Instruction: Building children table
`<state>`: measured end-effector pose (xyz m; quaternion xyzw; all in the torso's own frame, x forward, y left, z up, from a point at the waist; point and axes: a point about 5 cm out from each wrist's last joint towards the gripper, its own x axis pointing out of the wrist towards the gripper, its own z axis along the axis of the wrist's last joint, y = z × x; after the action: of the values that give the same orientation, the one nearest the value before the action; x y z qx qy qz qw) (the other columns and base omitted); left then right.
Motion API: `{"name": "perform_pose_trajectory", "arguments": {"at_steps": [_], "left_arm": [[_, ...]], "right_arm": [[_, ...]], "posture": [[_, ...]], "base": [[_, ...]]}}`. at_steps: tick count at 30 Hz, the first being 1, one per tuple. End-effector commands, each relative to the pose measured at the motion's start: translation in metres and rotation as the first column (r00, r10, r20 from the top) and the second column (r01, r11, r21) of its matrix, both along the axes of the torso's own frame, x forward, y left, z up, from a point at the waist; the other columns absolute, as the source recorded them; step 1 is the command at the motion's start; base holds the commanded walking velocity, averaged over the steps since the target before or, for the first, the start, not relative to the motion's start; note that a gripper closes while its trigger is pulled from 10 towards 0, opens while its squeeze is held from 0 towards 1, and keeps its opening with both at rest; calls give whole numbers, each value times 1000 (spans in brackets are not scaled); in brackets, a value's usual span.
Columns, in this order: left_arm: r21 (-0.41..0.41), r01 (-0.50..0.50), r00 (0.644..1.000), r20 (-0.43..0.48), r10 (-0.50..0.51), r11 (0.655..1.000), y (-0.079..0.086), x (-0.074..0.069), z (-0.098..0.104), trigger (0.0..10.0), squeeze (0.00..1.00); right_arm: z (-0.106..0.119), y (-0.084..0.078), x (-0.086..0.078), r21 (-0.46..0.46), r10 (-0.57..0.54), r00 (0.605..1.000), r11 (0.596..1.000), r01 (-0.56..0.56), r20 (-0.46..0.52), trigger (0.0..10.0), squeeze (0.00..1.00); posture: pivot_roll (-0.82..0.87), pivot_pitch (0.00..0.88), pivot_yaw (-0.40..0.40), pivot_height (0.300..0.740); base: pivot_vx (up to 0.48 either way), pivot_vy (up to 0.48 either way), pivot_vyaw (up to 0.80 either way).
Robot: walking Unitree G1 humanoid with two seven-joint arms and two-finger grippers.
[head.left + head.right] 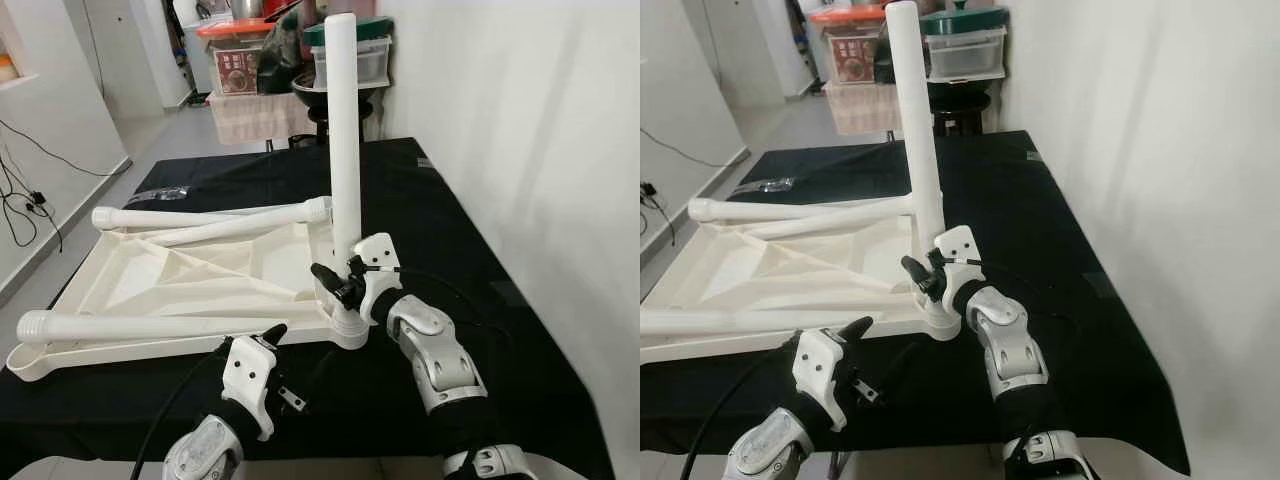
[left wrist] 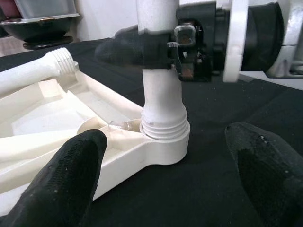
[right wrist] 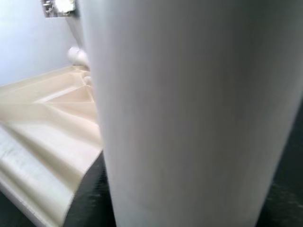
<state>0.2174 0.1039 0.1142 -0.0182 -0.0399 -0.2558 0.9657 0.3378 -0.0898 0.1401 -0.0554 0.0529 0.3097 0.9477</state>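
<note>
White plastic tabletop lies upside down on a black cloth covering the work surface; it's the landmark here. One white table leg stands upright in the tabletop's corner socket, the corner nearest the robot on its right side; threaded end sits in the socket collar, thread rings still showing above the rim. Right gripper is clamped on that upright leg low down, just above the socket, fingers closed round the tube; right wrist view is mostly blurred white tube. Left gripper is at the tabletop's near edge, just left of the socket, fingers spread wide w/ nothing between them, one finger over the tabletop edge, other over cloth. Second leg lies flat along the tabletop's near edge, threaded end pointing left. Two more legs lie across the tabletop's far side. Beyond the tabletop, past the cloth's far end: stacked plastic storage bins.
</note>
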Motion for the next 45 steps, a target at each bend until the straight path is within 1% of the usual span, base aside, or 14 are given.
{"name": "perform_pose_trajectory", "arguments": {"at_steps": [1,7,11,12,14,15,20,21,22,23,35,41,42,45], "left_arm": [[6,-2,1000,-4,2,1000,2,1,1,10000,0],[7,11,1000,-8,-11,1000,2,3,1,10000,0],[7,16,1000,-12,-16,1000,2,5,1,10000,0],[8,17,1000,-13,-17,1000,2,5,1,10000,0],[8,17,1000,-14,-17,1000,2,5,1,10000,0],[9,17,1000,-13,-17,1000,2,6,1,10000,0],[13,17,1000,-12,-17,1000,2,6,1,10000,0],[13,17,1000,-12,-17,1000,2,7,1,10000,0],[14,17,1000,-12,-16,1000,2,7,1,10000,0],[14,17,1000,-11,-17,1000,1,6,2,10000,0],[8,22,1000,-12,-22,1000,0,5,3,10000,0],[3,24,1000,-12,-24,1000,3,1,5,10000,0],[5,25,1000,-13,-24,1000,5,1,5,10000,0],[3,30,999,-17,-30,1000,5,1,5,10000,0]], "right_arm": [[-12,3,-1,16,101,990,995,-100,-100,10000,1000],[20,10,9,88,311,950,946,-310,6,10000,1000],[54,9,15,74,530,840,839,-539,113,10000,1000],[56,9,15,58,588,802,801,-595,107,10000,439],[55,9,14,47,634,768,768,-639,91,10000,439],[54,10,14,43,675,735,734,-678,65,10000,0],[51,10,19,41,767,641,641,-766,-18,10000,0],[50,10,19,44,770,637,638,-769,-20,8627,0],[49,10,21,51,755,655,655,-754,-28,3294,0],[47,10,23,58,737,674,676,-735,-41,0,0],[34,0,27,59,665,746,747,-663,-41,0,0],[10,-19,20,3,469,882,883,-469,-49,0,0],[-3,-27,33,16,-310,949,950,311,-48,0,0],[-15,-9,11,49,-301,948,950,307,-98,0,0]], "posture": [[-23,10,45,740],[-25,6,55,740],[-19,0,60,740],[-18,0,61,740],[-16,0,62,740],[-12,0,60,740],[-3,0,57,740],[-3,0,57,740],[-3,0,57,740],[-1,0,58,740],[-5,1,59,740],[-19,27,61,740],[-32,38,63,740],[-30,55,68,740]], "base": [[0,0,0],[0,0,0],[0,0,0],[0,0,0],[0,0,0],[0,0,0],[0,0,0],[0,0,0],[0,0,0],[0,0,0],[0,0,0],[0,0,0],[0,0,0],[0,0,0]]}}
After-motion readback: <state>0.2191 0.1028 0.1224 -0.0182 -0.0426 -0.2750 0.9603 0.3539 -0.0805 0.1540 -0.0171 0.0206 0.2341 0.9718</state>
